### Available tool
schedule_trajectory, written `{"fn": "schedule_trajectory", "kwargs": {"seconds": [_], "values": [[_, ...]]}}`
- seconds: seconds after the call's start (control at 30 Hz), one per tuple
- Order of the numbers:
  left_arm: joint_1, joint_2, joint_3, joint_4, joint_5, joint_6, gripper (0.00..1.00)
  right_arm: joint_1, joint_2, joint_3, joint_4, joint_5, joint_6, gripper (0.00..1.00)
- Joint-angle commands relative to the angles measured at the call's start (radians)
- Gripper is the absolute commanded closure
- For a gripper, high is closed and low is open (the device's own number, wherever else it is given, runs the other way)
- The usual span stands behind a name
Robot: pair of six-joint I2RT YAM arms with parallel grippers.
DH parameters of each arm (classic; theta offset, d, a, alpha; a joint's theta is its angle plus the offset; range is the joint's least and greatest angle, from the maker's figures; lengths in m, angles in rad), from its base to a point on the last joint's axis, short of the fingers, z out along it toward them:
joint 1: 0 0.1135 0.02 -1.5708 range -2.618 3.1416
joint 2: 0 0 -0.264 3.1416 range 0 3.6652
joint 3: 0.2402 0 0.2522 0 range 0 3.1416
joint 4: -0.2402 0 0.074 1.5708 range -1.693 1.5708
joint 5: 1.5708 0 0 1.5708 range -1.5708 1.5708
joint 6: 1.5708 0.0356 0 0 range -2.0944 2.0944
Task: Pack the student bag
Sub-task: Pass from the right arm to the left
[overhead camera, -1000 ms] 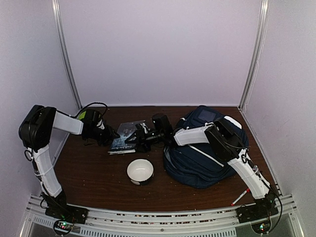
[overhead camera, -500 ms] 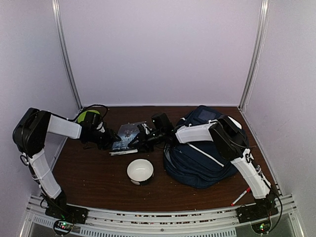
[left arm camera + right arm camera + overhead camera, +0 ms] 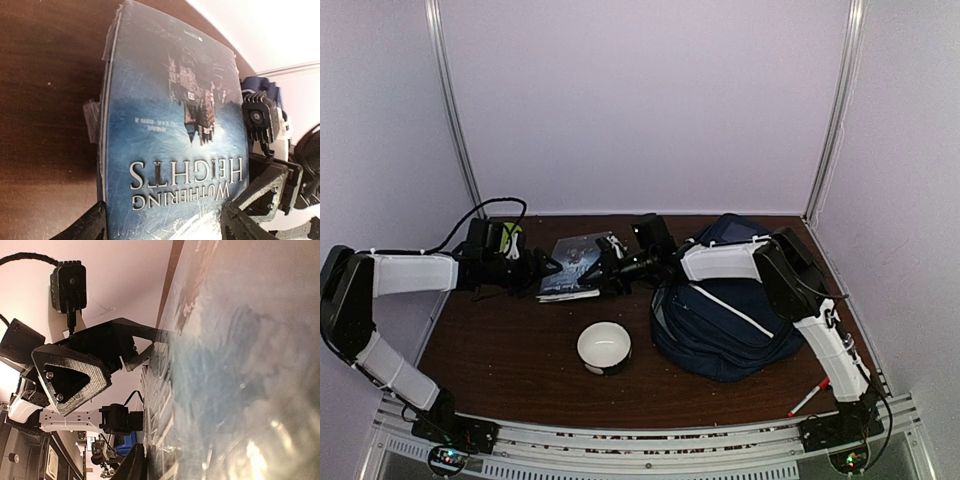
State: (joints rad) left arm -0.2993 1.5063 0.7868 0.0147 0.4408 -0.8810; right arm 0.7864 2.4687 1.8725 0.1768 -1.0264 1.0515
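The student bag (image 3: 730,320), navy with white trim, lies at the right of the table. A blue paperback, "Wuthering Heights" (image 3: 572,262), sits left of it between both grippers. My right gripper (image 3: 610,265) is shut on the book's right edge; in the right wrist view the cover (image 3: 240,365) fills the frame beside one finger (image 3: 134,466). My left gripper (image 3: 538,270) is at the book's left end. In the left wrist view its jaws (image 3: 165,222) stand wide apart with the book's title end (image 3: 170,125) between them.
A white bowl (image 3: 604,347) stands in front of the book. A red-and-white marker (image 3: 807,398) lies near the right arm's base. A green object (image 3: 505,235) sits at the back left. White walls close in three sides.
The left arm has stretched out flat. The book has shifted a little toward the back wall, and the right gripper has moved with it.
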Motion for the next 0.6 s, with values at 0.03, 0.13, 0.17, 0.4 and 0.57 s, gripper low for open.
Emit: {"fn": "schedule_trajectory", "kwargs": {"seconds": [0.03,0.13,0.17,0.4,0.57], "values": [[-0.012,-0.18,0.001,-0.009,0.074,0.055,0.22,0.013,-0.189,0.007,0.026,-0.049,-0.188,1.0],[-0.012,-0.262,-0.008,-0.06,0.017,0.057,0.21,0.008,-0.252,-0.027,-0.018,-0.038,-0.267,1.0],[-0.012,-0.287,-0.017,-0.059,0.001,0.054,0.21,0.006,-0.271,-0.037,-0.029,-0.035,-0.287,1.0],[-0.015,-0.349,-0.072,0.05,0.023,0.002,0.21,0.003,-0.359,-0.1,-0.079,-0.038,-0.411,1.0],[-0.017,-0.386,-0.073,0.078,0.063,0.02,0.21,0.005,-0.381,-0.11,-0.143,-0.031,-0.484,1.0]]}}
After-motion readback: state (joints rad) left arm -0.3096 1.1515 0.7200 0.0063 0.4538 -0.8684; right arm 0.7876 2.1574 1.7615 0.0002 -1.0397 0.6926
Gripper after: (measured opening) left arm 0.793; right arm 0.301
